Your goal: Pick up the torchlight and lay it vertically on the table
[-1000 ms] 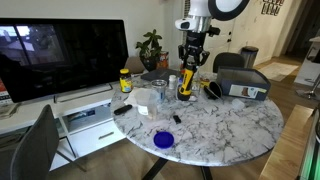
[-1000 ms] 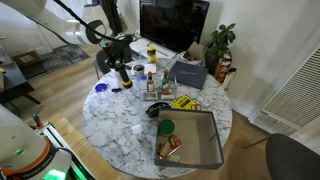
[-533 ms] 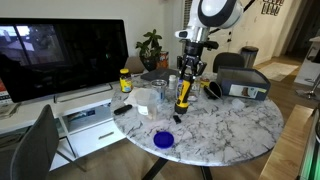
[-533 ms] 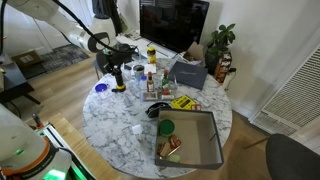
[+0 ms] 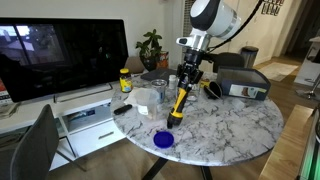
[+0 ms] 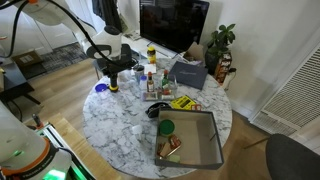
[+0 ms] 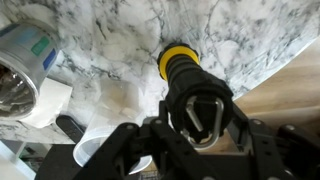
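The torchlight (image 5: 179, 101) is held tilted in the gripper (image 5: 185, 82), black head lowermost, over the table (image 5: 230, 125) and just behind the blue lid (image 5: 163, 139). The placing step is judged to be in hand. Next, the body must be brought upright and set down on bare marble beside the blue lid. The fingers (image 7: 122, 148) are clamped on the tail end. Whether the head touches the marble cannot be told.
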Tool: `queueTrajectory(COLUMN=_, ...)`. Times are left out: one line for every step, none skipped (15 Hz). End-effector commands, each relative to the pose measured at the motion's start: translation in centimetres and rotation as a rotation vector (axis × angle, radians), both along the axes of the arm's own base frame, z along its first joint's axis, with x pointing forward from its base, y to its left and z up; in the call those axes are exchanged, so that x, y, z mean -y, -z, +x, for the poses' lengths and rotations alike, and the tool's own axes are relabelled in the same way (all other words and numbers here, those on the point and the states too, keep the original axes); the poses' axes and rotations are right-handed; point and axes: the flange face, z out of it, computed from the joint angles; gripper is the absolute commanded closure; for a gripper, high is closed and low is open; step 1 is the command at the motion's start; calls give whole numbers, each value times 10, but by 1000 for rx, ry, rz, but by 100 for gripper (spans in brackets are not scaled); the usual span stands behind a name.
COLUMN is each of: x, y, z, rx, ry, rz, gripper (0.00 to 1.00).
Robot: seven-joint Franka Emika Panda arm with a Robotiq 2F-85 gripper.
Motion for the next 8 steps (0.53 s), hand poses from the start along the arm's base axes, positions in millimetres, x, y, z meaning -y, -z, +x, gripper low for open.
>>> queueTrajectory(x=16, y=12, z=-10, rx=-22, ry=88, rz=40, gripper=68)
queueTrajectory(x=22, y=15, z=-12, rx=-31, ry=107, rz=47, gripper=68)
queueTrajectory(x=27, y=19, z=-14, rx=-39, ry=116, rz=62, gripper=68)
queueTrajectory(x=33, y=22, z=-16, rx=-45, ry=134, rz=68, gripper=68)
queueTrajectory(x=39, y=25, z=-19, rx=-55, ry=140, rz=75, gripper=68)
queueTrajectory(x=45, y=28, z=-22, rx=-63, ry=141, rz=80, gripper=68)
queueTrajectory(x=52, y=32, z=-24, rx=-71, ry=145, rz=80, gripper=68)
queueTrajectory(x=59, y=37, z=-28, rx=-84, ry=145, rz=74, gripper=68)
